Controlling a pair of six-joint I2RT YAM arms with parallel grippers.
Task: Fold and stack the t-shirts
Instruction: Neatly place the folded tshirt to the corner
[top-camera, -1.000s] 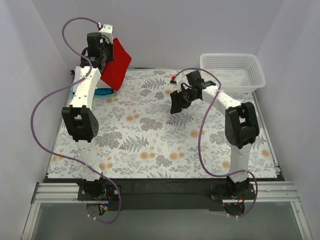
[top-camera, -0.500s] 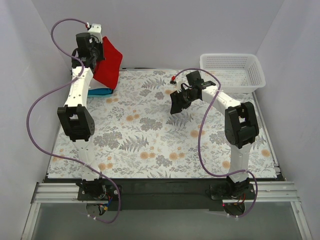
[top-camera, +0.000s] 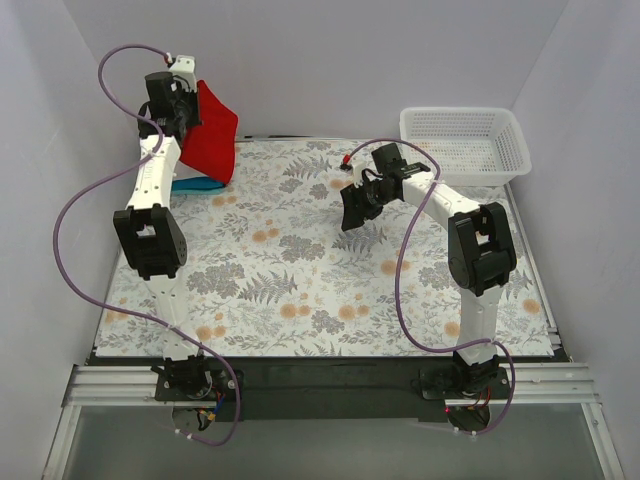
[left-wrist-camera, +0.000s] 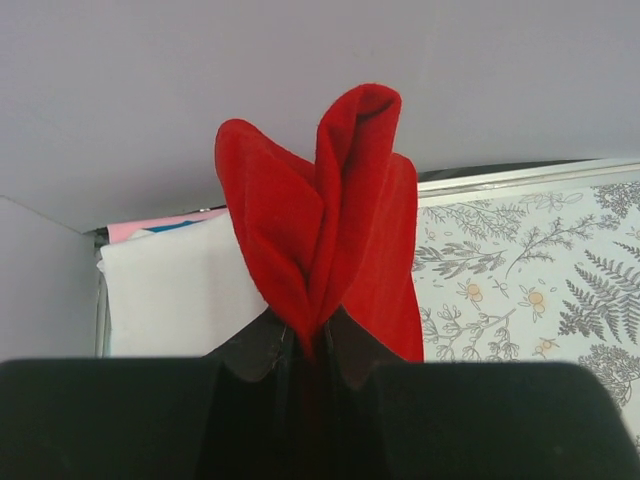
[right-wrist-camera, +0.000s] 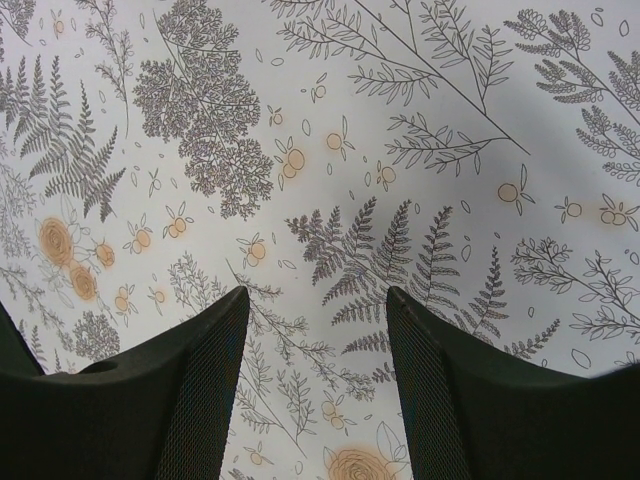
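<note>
My left gripper is raised at the far left corner and is shut on a folded red t-shirt, which hangs from it above a stack of folded shirts with a blue one showing. In the left wrist view the red t-shirt is pinched between the jaws at my gripper, over a white folded shirt with pink and blue edges behind it. My right gripper is open and empty above the floral tablecloth at table centre; it also shows in the right wrist view.
A white plastic basket stands at the far right corner. The floral tablecloth covers the table. Grey walls close in on the left, back and right. Purple cables loop off both arms.
My left gripper has carried the red t-shirt further left and slightly down, towards the far left corner above the stack. The right arm has barely moved.
</note>
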